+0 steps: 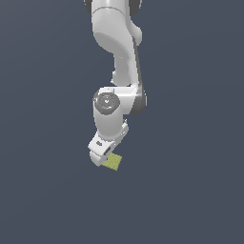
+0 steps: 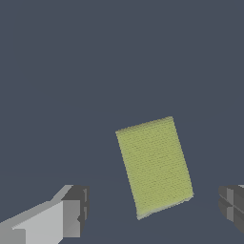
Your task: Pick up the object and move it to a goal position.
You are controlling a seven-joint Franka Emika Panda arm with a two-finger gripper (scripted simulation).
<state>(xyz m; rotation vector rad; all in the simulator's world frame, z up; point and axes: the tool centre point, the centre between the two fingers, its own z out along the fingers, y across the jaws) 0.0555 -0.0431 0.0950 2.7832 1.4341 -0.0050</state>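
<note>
The object is a small flat yellow-green ribbed block (image 1: 113,162) lying on the dark grey floor (image 1: 190,190). In the exterior view the white gripper (image 1: 99,157) hangs just above it, partly covering its side toward the exterior view's left. In the wrist view the block (image 2: 154,166) lies between the two fingers, about equally far from each. One fingertip (image 2: 76,212) and the other fingertip (image 2: 232,205) stand wide apart, and the gripper (image 2: 155,209) is open and empty. No goal marker shows.
The white arm (image 1: 116,57) comes down from the top of the exterior view. Plain dark grey floor lies all around the block.
</note>
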